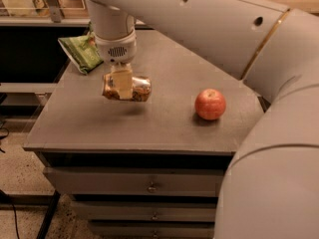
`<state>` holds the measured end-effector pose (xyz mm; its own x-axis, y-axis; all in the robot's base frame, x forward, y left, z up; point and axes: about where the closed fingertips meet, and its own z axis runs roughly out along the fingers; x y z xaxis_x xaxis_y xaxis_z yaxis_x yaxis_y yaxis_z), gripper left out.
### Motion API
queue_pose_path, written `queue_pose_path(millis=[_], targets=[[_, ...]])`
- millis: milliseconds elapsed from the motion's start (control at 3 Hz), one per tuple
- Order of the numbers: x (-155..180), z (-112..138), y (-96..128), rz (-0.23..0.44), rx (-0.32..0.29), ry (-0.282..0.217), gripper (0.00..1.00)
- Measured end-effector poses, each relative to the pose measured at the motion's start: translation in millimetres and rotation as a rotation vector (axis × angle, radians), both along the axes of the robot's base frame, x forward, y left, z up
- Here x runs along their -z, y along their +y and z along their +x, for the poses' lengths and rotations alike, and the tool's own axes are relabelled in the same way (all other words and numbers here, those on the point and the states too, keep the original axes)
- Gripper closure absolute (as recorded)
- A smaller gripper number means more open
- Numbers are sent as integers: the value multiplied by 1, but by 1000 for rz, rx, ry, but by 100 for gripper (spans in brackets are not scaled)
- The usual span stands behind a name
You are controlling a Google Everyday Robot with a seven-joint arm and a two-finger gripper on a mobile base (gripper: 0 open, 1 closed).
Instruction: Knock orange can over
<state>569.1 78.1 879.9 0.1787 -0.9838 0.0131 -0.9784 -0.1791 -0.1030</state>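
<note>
Orange-brown aluminium drink can (139,88) hangs sideways in the gripper (121,82), its long axis level and running left to right, just above the grey bench (99,128). The jaws are clenched on the can, and one pale finger hides its middle. Which end is the top is unclear. A round red apple (210,104) sits right of the jaws. A crumpled green packet (82,54) lies behind-left, partly hidden.

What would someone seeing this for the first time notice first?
The huge pale arm fills the top and right. Its hand, over the table left of centre, grips the orange can sideways just above the surface. A red apple sits to the right, a green bag at the back left corner.
</note>
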Motion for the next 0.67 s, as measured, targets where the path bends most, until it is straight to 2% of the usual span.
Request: queue_pose_path(millis=[333, 667], targets=[[3, -3, -1, -78, 8, -23, 72], [10, -7, -1, -108, 18, -10, 48]])
